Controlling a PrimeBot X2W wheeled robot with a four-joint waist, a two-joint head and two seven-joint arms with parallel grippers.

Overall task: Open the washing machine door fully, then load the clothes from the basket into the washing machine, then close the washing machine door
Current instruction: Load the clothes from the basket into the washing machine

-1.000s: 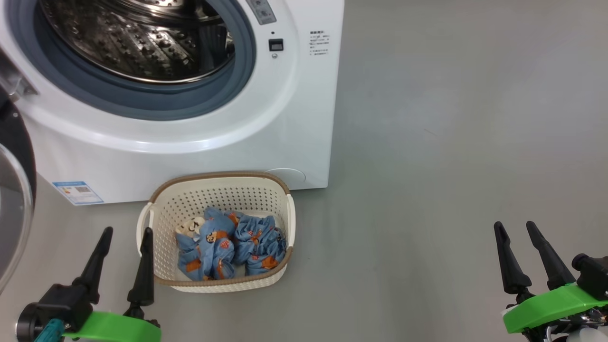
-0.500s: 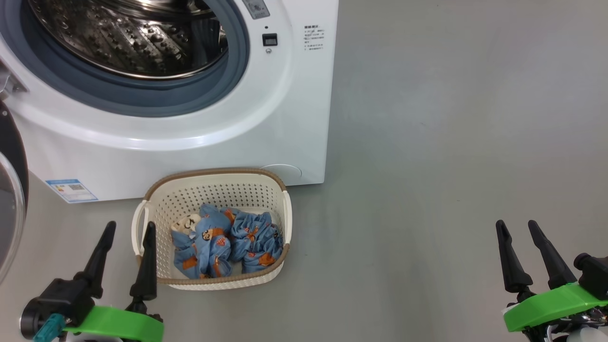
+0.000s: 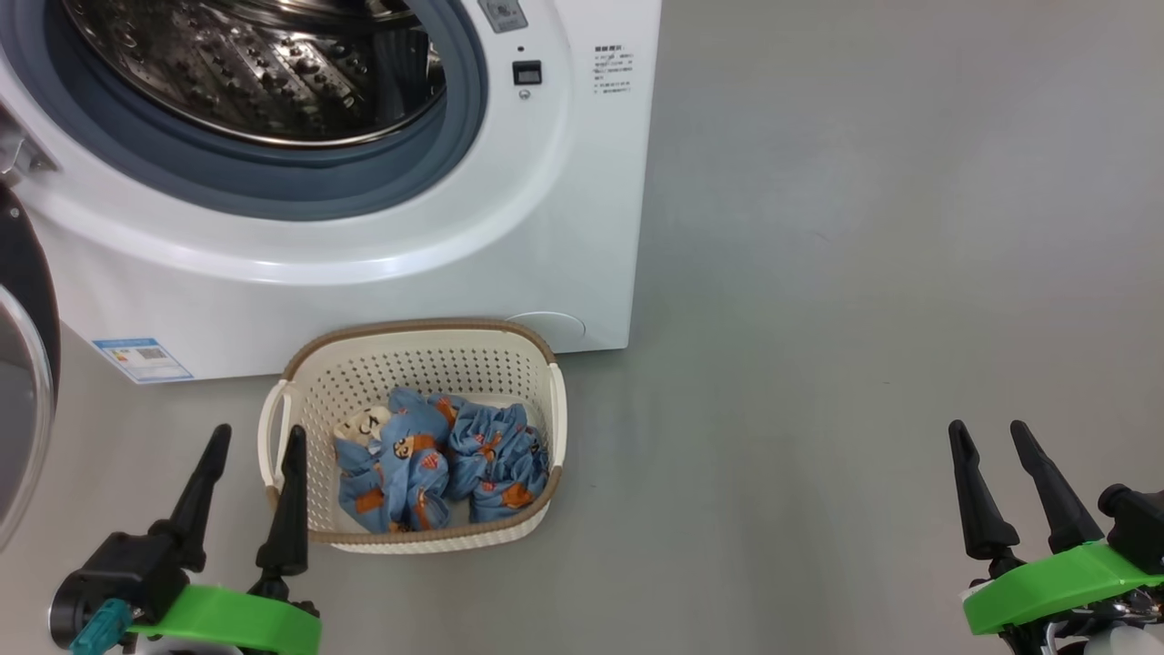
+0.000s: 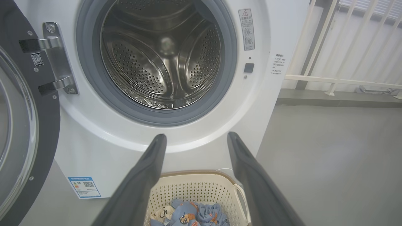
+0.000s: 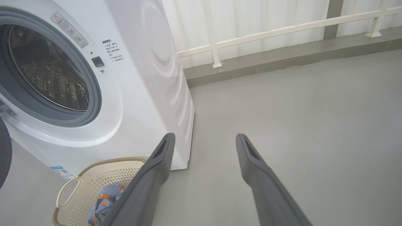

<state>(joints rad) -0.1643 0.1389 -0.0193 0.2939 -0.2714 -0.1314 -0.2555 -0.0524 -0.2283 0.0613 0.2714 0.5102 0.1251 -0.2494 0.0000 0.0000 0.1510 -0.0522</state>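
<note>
Clothes (image 3: 441, 459) lie bunched in the basket (image 3: 409, 373) on the floor, just in front of the washing machine (image 3: 364, 291), whose washing machine door (image 4: 47, 131) stands swung open at your left. The left tool (image 3: 259, 429) and the right tool (image 3: 986, 426) are both released and empty. Expect trouble if a finger hooks the basket's perforated wall and drags it, if a thin pinch of fabric slips out, or if cloth drapes over the grey seal (image 4: 176, 117) and jams the door. The blue label (image 3: 143, 358) carries a QR code; the warning sticker (image 4: 246, 29) is too small to read.
</note>
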